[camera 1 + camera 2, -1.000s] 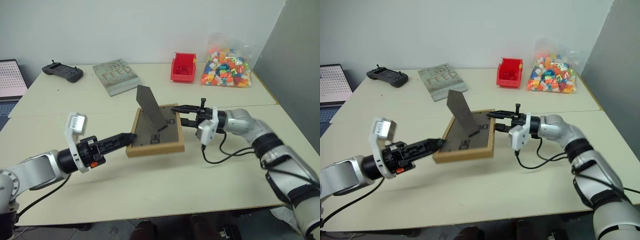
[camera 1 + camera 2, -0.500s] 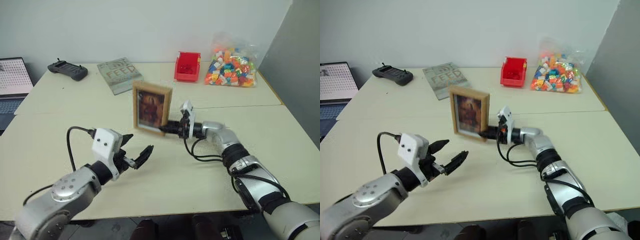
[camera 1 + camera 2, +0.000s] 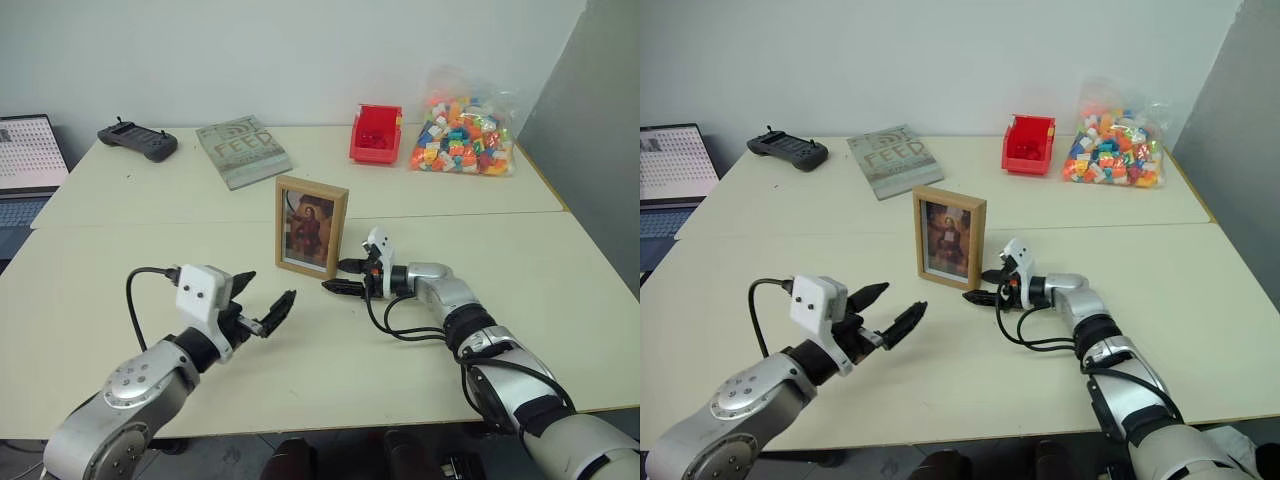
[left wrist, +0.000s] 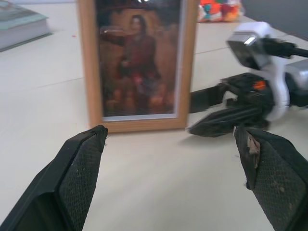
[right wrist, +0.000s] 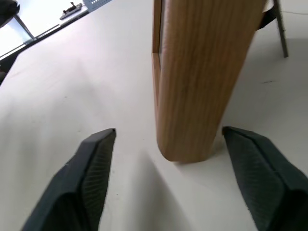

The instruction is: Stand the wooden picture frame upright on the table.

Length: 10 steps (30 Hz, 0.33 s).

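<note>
The wooden picture frame [image 3: 311,228] stands upright on the table [image 3: 470,215], near its middle, portrait side facing me. My right gripper [image 3: 337,275] is low on the tabletop just right of the frame's lower right corner. It is open, one finger on each side of the frame's edge [image 5: 202,72], neither touching it. Nearer me and to the left, my left gripper [image 3: 266,290] hovers open and empty. It faces the frame's front [image 4: 139,62] from a short way off.
A grey-green book [image 3: 243,150], a black controller [image 3: 138,141], a red bin [image 3: 375,133] and a bag of coloured bricks [image 3: 462,135] line the far side. A laptop [image 3: 25,160] sits at the left edge. A seam [image 3: 150,224] crosses the table.
A second ago the frame was held face down above the table with my right gripper on its edge. It was then stood up, and the right gripper has now opened off it. My left gripper sank and rolled.
</note>
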Tool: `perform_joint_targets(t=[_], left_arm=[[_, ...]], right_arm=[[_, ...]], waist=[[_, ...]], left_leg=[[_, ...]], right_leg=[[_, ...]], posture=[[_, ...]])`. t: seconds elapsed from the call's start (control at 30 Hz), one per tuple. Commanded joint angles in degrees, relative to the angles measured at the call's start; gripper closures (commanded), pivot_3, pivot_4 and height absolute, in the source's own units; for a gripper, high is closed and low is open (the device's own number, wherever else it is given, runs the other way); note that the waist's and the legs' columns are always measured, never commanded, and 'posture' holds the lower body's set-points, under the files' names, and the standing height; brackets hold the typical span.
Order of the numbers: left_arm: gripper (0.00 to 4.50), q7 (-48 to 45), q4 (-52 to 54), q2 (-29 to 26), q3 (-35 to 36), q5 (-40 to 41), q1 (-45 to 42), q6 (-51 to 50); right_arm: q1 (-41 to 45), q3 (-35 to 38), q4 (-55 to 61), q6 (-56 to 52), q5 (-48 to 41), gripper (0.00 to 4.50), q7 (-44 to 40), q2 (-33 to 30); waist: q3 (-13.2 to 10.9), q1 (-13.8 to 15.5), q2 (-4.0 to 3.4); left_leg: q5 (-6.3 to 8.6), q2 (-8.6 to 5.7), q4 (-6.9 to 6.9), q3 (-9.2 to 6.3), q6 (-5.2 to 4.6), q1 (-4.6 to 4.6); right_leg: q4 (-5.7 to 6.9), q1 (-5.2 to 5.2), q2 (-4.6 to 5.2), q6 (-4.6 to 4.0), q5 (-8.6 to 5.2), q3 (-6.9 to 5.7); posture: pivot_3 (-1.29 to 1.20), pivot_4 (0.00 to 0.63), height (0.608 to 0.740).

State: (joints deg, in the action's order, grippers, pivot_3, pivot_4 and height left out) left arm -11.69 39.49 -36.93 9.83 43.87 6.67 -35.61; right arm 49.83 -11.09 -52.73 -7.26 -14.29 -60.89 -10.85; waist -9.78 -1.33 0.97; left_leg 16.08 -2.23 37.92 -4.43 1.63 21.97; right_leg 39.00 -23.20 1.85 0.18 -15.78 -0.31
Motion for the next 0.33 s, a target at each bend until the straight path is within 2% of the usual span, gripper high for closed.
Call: perform_joint_targets(t=[0.03, 0.1, 0.2, 0.33], left_arm=[[0.00, -4.8, -2.6, -2.8, 5.4, 0.3, -1.4, 0.2], [0.00, -7.9, -4.7, -5.2, 7.8, 1.8, -2.5, -1.2], [0.00, -13.4, -8.5, -9.9, 10.6, 5.0, -5.0, -4.7], [0.00, -20.8, -14.5, -15.9, 12.7, 5.9, -9.2, -6.7]], right_arm=[[-4.4, 1.4, 11.5, -1.7, 2.0, 0.05, -0.9, -7.0], [-7.5, 1.6, 20.3, -3.9, 2.6, 0.05, -1.7, -11.8], [-10.8, 2.8, 36.0, -12.7, -0.7, 0.05, -3.6, -18.3], [-11.3, 5.3, 51.0, -27.1, -8.6, 0.05, -5.4, -23.2]], waist=[[0.0, 0.1, 0.00], [0.0, 0.5, -0.01], [0.0, 0.7, -0.02], [0.0, -0.3, -0.03]], left_leg=[[0.00, -0.01, 0.00, -0.03, 0.00, 0.03], [0.00, -0.01, 0.01, -0.07, 0.01, 0.07], [0.01, -0.01, 0.01, -0.09, -0.02, 0.11], [0.03, 0.09, -0.06, -0.10, -0.05, 0.01]], right_leg=[[-0.01, 0.00, 0.02, 0.00, 0.00, -0.03], [-0.01, -0.01, 0.03, 0.01, -0.01, -0.09], [-0.02, -0.03, 0.04, 0.01, -0.01, -0.12], [0.00, 0.00, -0.07, 0.01, -0.02, -0.13]], posture=[[0.00, 0.150, 0.740], [0.00, 0.150, 0.740], [0.00, 0.150, 0.740], [0.00, 0.150, 0.740]])
